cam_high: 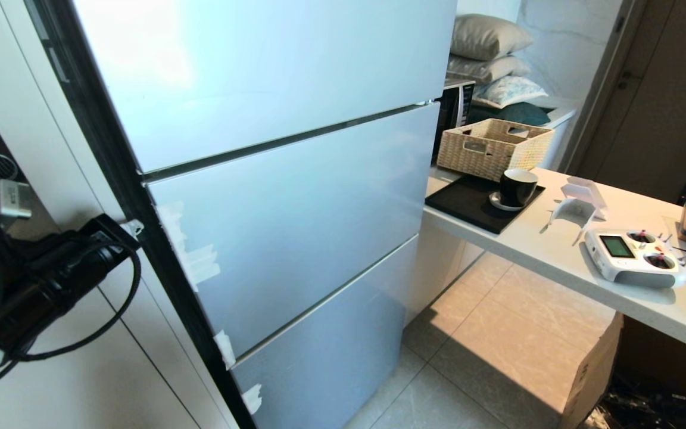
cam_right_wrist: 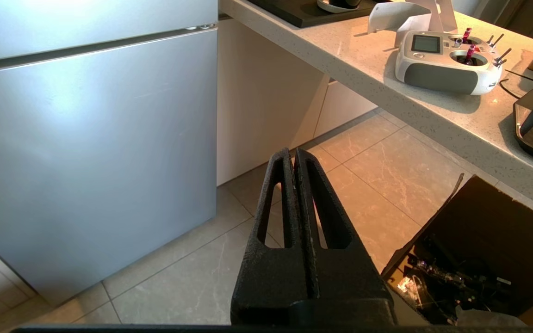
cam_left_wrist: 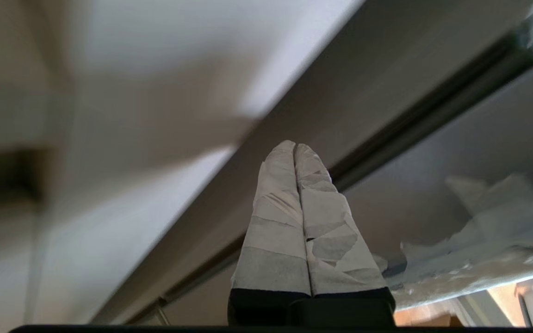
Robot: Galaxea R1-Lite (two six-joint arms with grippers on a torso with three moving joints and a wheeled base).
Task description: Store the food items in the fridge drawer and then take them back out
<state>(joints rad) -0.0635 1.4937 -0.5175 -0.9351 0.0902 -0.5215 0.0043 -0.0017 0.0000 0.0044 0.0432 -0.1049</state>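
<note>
my left end effector [cam_left_wrist: 295,147], its two fingers wrapped in white tape and pressed together on nothing, sits at the left edge of the tall glossy pale blue-grey fridge [cam_high: 271,196]. in the head view that arm [cam_high: 51,280] is at about 9 o'clock, beside the black side strip [cam_high: 158,262] of the middle door panel, where torn white tape patches [cam_high: 197,262] mark the edge. the left arm is the nearer one. the seams between the panels run long from 8 o'clock up to 2 o'clock, so i judge that any pull must come off that left edge, outward toward me.

the fridge drawer and the food are not in view; all panels are closed, so i cannot tell where they lie.

my right end effector [cam_right_wrist: 294,155], black fingers closed and empty, hangs over the beige tiled floor [cam_right_wrist: 368,157], with the white stone bench [cam_high: 557,250] at 3 o'clock. open floor lies in front of the fridge.
</note>
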